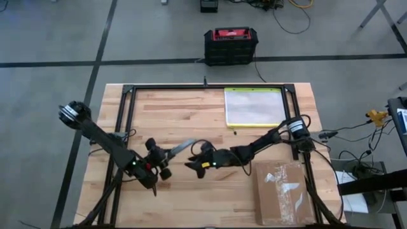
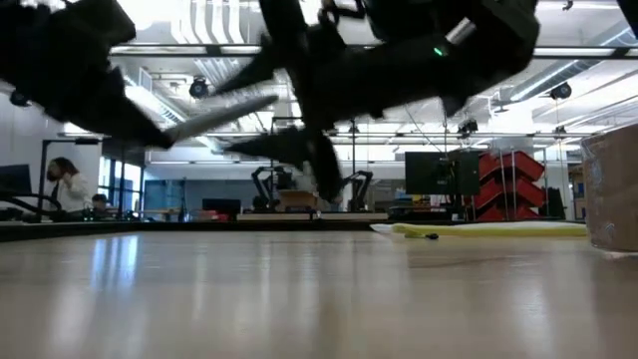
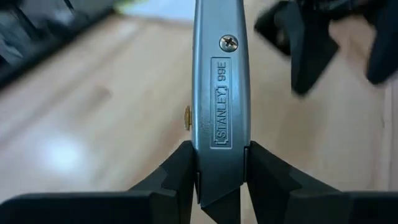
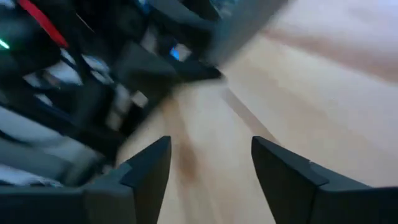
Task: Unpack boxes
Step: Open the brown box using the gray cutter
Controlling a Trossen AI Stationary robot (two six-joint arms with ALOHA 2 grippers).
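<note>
left claw (image 1: 166, 156): clamped on utility knife (image 3: 221, 93) by its blade end, handle end aimed at right claw, likely for a handover
right claw (image 1: 194, 166): fingers spread, empty, just beside knife handle
carton (image 1: 284, 191): flat on bench (image 1: 178, 121), taped, unopened, well apart from both claws, on right claw's side

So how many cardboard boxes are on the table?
1. The brown cardboard box with shiny tape lies flat at the table's near right corner, beside the right arm. None other shows in any view.
</note>
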